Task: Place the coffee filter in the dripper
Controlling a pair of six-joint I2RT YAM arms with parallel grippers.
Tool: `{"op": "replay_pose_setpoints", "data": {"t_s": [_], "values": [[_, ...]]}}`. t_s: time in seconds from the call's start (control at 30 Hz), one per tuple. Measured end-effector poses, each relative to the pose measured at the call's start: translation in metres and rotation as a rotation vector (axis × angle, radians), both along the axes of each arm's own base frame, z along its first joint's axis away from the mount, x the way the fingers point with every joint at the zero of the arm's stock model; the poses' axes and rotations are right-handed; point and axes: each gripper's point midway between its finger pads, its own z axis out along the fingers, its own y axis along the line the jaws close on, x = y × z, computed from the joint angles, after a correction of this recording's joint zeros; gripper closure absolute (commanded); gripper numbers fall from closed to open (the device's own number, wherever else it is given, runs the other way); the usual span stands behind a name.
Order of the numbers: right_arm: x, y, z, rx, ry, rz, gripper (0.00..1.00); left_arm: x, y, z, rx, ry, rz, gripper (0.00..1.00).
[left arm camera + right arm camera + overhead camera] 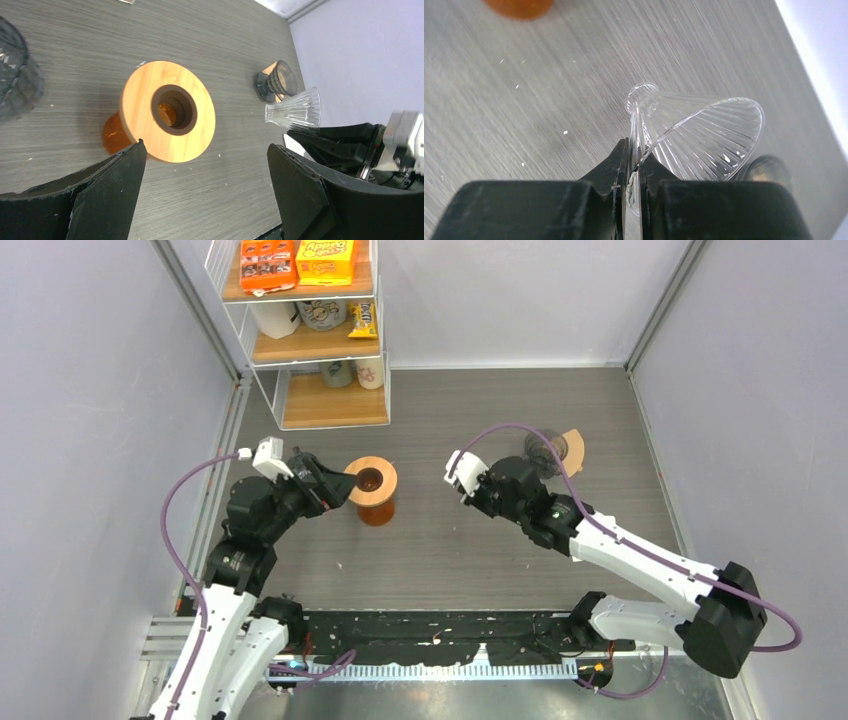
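The coffee filter is a clear ribbed cone. My right gripper [634,154] is shut on its rim and holds it on its side above the table. It also shows in the left wrist view as the clear coffee filter. A tan piece lies at the back right, against a dark ribbed holder [543,452]. My left gripper [205,146] is open with nothing between its fingers, right beside a wooden ring [167,117] on an amber carafe [377,510]. In the top view the right gripper [462,476] is to the right of the carafe.
A wire shelf unit [310,335] with snack boxes and cups stands at the back left. Grey walls close in both sides. The dark holder [272,85] and tan piece sit close to the right wall.
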Motion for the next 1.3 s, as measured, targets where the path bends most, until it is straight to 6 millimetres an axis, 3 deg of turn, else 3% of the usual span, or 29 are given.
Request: {"op": "replay_pose_setpoints", "data": {"t_s": [0.27, 0.4, 0.5, 0.67, 0.73, 0.97, 1.3], "values": [[-0.049, 0.021, 0.013, -0.218, -0.180, 0.531, 0.95, 0.001, -0.040, 0.010, 0.007, 0.042, -0.154, 0.01], [-0.078, 0.029, 0.013, -0.283, -0.231, 0.768, 0.95, 0.001, -0.074, 0.011, 0.031, 0.084, -0.262, 0.01], [-0.090, 0.031, 0.015, -0.343, -0.247, 0.881, 0.95, 0.002, -0.099, 0.024, 0.050, 0.086, -0.324, 0.01], [-0.093, 0.036, 0.022, -0.425, -0.253, 0.972, 0.95, 0.005, -0.130, 0.039, 0.096, 0.087, -0.385, 0.01], [-0.091, 0.038, 0.020, -0.467, -0.247, 0.991, 0.95, 0.006, -0.142, 0.038, 0.123, 0.108, -0.413, 0.07], [-0.089, 0.029, 0.011, -0.558, -0.234, 1.009, 0.95, 0.006, -0.170, 0.009, 0.236, 0.221, -0.490, 0.21], [-0.081, 0.022, 0.013, -0.616, -0.247, 0.976, 0.95, -0.012, -0.188, -0.023, 0.326, 0.318, -0.575, 0.36]]}}
